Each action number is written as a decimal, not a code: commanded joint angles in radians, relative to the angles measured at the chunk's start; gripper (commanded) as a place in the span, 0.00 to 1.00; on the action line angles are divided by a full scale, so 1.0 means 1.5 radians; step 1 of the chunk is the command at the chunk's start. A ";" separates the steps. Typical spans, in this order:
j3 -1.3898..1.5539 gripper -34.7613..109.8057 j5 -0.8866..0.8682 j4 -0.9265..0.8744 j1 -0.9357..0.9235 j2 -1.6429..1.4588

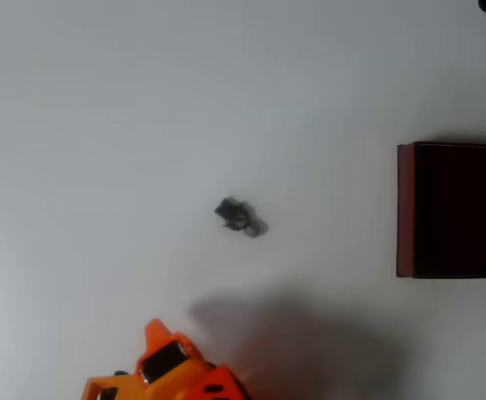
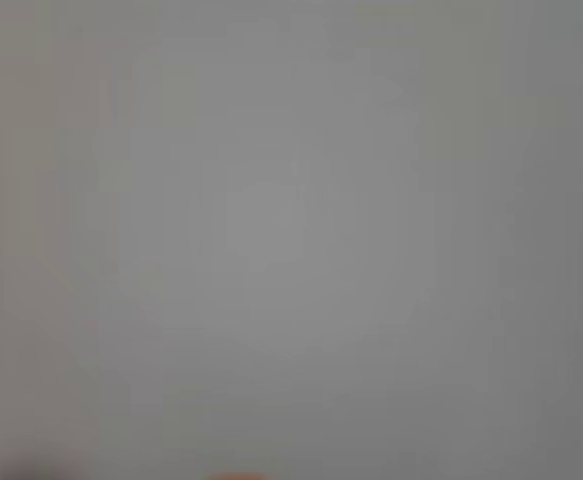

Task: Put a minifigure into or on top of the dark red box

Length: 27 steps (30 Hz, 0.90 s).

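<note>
Where the overhead view meets its bottom edge, at about 7 o'clock from the picture's middle, part of an orange arm [image 1: 172, 371] pokes into sight, with a dark block set into its top. Whether its jaws are spread or pressed together cannot be told, since the tips are cut off by the edge. A soft grey shadow [image 1: 301, 342] spreads on the white table [image 1: 101, 125] just to the right of the arm, at about 5 o'clock.

Farther up, close to the middle of the picture, the minifigure [image 1: 240, 217] lies on its side on the bare table. It is tiny, dark grey-black, with a lighter grey end pointing toward 4 o'clock. It is well apart from the arm and touches nothing else.

Farther off still, at 3 o'clock, the dark red box [image 1: 405, 208] sits against the right edge, which cuts it off. Its thin maroon wall frames a near-black inside. The box is well apart from the minifigure.

At the wrist, the view is a blurred, even grey, with a faint orange smear [image 2: 236, 476] at 6 o'clock.
</note>
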<state>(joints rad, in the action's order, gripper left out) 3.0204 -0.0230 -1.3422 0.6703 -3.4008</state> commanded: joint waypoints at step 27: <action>-0.053 0.34 -0.014 -0.018 -0.009 -0.005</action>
<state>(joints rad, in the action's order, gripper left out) 3.0143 -0.0245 -1.3422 0.6473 -3.3978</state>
